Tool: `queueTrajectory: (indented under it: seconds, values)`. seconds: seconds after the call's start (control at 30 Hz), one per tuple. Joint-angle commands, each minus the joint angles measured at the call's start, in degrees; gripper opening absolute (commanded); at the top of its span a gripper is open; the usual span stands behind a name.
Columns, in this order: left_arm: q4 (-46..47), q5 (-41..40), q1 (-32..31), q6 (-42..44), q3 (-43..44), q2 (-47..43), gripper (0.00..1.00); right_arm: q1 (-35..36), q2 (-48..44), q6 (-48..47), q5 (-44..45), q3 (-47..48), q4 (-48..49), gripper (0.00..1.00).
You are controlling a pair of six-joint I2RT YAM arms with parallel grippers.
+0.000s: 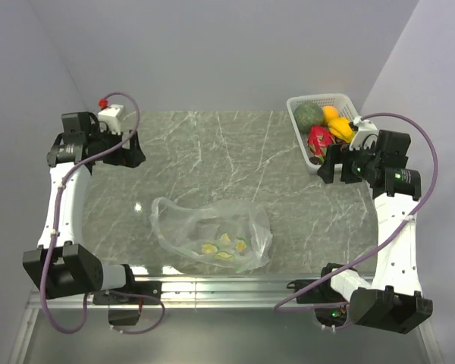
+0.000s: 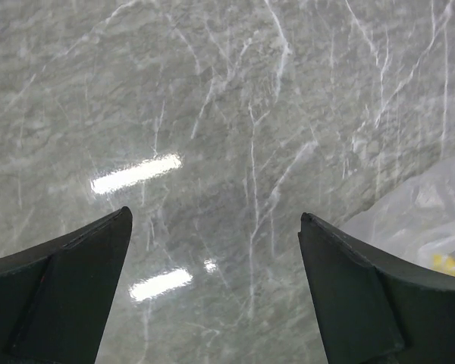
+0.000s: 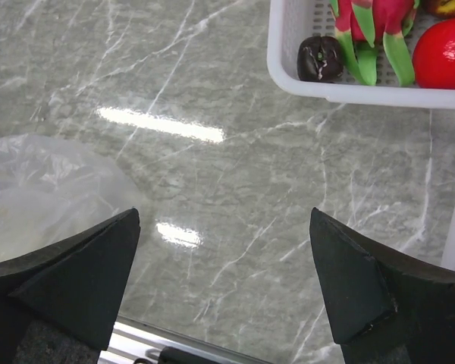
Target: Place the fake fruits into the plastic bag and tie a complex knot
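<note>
Claws both spread wide, holding nothing: left gripper (image 1: 131, 154) hovers far-left over table (image 1: 227, 159), right gripper (image 1: 331, 165) far-right, just beside white basket (image 1: 294, 114). We see fake fruits (image 1: 322, 125) piled in that basket. Crinkly plastic bag (image 1: 212, 231) lies flat near-center, btwn the arms, apart from both.

Bright overhead light, glare streaks on table (image 1: 212, 152), pics sharp.
</note>
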Motion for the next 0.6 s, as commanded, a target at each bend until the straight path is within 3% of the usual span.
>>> queueTrajectory:
  seconds: [0.0, 0.27, 0.5, 0.57]
  values:
    - [0.4, -0.9, -4.9, 6.5, 1.1, -2.7, 0.99, 0.1, 0.6, 0.0, -1.9, 2.1, -0.7, 1.0]
    - [-8.6, 0.9, -24.0, 20.3, 6.9, 0.0, 0.99, 0.0, -0.6, 0.4, -7.7, 2.1, -2.4, 1.0]
    - [-10.8, 5.5, -42.2, 23.3, 0.8, 0.8, 0.99, 0.3, -3.9, 1.5, -12.6, -2.0, -1.4, 1.0]
    - [-8.8, 5.8, -44.6, 23.1, -1.7, 0.9, 0.99, 0.4, -4.6, 1.8, -12.1, -3.4, 0.0, 1.0]
